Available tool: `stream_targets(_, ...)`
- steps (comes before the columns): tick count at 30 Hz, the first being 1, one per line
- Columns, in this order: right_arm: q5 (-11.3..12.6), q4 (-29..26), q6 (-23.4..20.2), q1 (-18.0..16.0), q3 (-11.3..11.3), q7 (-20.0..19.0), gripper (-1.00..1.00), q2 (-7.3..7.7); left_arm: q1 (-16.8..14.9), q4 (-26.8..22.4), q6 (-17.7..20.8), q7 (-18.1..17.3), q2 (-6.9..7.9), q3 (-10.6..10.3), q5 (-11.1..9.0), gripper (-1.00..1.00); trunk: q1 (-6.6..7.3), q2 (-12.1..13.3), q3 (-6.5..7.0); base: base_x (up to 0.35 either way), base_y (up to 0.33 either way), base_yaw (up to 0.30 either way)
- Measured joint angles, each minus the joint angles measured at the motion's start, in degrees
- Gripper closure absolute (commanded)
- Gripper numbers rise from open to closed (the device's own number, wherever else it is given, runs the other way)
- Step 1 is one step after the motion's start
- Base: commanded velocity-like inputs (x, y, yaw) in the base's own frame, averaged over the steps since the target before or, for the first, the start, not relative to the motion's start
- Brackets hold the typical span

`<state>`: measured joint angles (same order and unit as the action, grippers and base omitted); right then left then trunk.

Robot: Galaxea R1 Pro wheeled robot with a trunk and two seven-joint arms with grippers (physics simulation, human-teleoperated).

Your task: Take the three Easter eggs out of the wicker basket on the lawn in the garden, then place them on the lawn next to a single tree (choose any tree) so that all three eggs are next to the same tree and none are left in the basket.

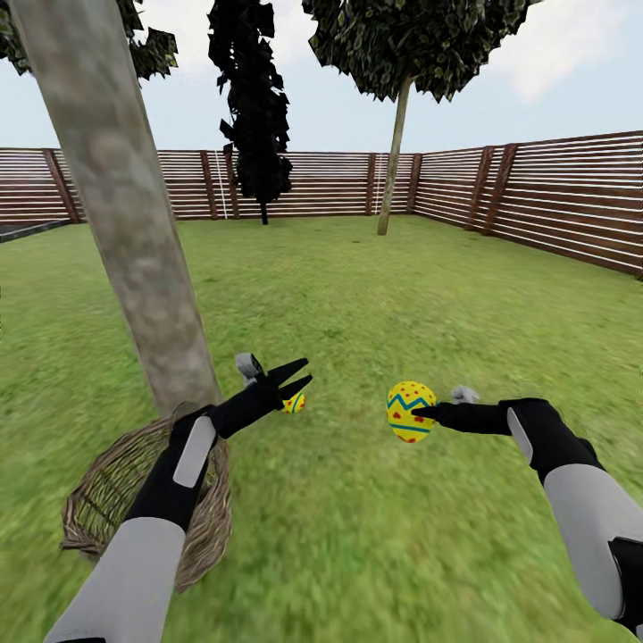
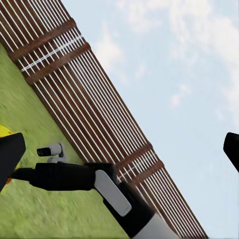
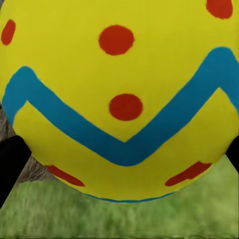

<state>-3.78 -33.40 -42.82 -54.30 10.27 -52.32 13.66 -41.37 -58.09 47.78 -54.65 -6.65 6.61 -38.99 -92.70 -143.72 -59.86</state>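
You have lots of open lawn [image 1: 375, 295] ahead and to the right. On the left, the thick tree [image 1: 125, 205] stands in the way, with the wicker basket [image 1: 107, 500] at its foot under your left arm. A small egg [image 1: 294, 403] lies just beside the left gripper [image 1: 299, 375].

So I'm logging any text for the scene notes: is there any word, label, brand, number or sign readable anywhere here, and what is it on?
None: no readable text in any view.
The egg held in the right gripper bears only blue zigzags and red dots.
The fence, tree trunk and wicker basket are unmarked.
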Motion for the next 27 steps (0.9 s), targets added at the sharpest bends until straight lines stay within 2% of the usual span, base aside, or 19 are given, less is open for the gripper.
stream_targets(6,0.04,0.04,0.00,0.10,-0.01,-0.39,1.00,0.00,0.00,-0.01,-1.39,-0.01,-0.06,-0.20,-0.02,-1.00,0.02,0.00,0.07,-0.237,0.000,-0.210)
stream_targets(27,0.20,0.04,-0.05,0.20,0.08,-0.48,1.00,0.09,0.00,-0.01,-1.51,-0.01,-0.08,-0.22,-0.07,-1.00,0.04,0.00,0.76,-0.002,0.000,-0.278)
